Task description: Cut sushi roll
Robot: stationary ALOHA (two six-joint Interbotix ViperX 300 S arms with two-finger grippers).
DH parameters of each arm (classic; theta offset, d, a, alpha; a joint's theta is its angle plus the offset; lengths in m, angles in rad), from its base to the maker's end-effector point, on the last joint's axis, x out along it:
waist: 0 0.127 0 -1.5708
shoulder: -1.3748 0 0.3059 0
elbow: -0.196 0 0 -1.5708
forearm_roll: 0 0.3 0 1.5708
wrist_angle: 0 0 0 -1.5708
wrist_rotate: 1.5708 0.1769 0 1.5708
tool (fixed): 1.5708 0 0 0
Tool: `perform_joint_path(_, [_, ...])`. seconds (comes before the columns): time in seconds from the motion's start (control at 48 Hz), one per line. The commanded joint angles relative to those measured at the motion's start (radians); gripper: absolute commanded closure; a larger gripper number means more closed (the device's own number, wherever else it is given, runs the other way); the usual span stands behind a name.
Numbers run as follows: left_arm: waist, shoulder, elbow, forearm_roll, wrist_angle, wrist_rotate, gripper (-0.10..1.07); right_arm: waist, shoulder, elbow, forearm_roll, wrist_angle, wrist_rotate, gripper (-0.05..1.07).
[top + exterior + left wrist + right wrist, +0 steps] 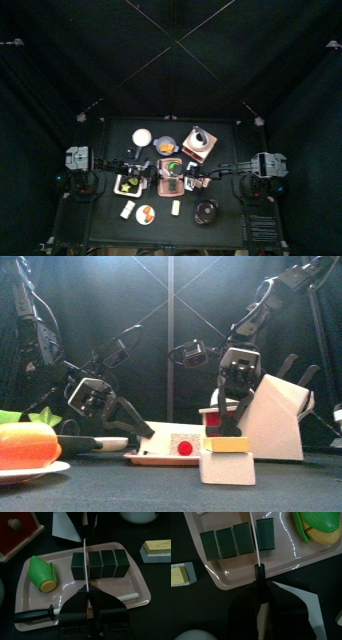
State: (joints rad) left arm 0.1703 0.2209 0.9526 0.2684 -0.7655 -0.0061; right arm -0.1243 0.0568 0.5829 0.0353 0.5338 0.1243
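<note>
A dark green sushi roll [107, 563] lies on a pink tray [127, 582], cut into several pieces. My right gripper [260, 587] is shut on a black-handled knife [252, 542]. Its white blade stands edge-down in the cut between one end piece and the rest of the roll [228, 541]. In the left wrist view the blade [87, 567] shows as a thin line. My left gripper [89, 597] hangs over the tray's edge by the blade's tip, with its jaws together. A black-handled sharpening rod lies on the tray beneath it.
A toy corn cob [42, 574] lies on the tray beside the roll. A white knife block [274, 416] stands at the right behind the tray. A yellow-topped block [157, 548] sits beside the tray. A plate with fruit [27, 446] is at the front left.
</note>
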Motion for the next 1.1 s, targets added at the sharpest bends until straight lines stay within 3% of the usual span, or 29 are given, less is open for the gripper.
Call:
perform_joint_path(0.0, [0.002,-0.009,-0.015,-0.002,-0.003,0.003,0.60,-0.026,-0.017,-0.021,-0.005,-0.003,0.002,0.67])
perform_joint_path(0.812, [0.020,-0.032,-0.034,0.005,-0.003,0.003,0.60,-0.058,-0.035,-0.032,-0.031,0.005,0.003,0.67])
perform_joint_path(1.083, [0.011,-0.107,-0.025,0.018,-0.003,0.005,0.60,-0.032,-0.069,-0.067,-0.032,0.018,0.003,0.68])
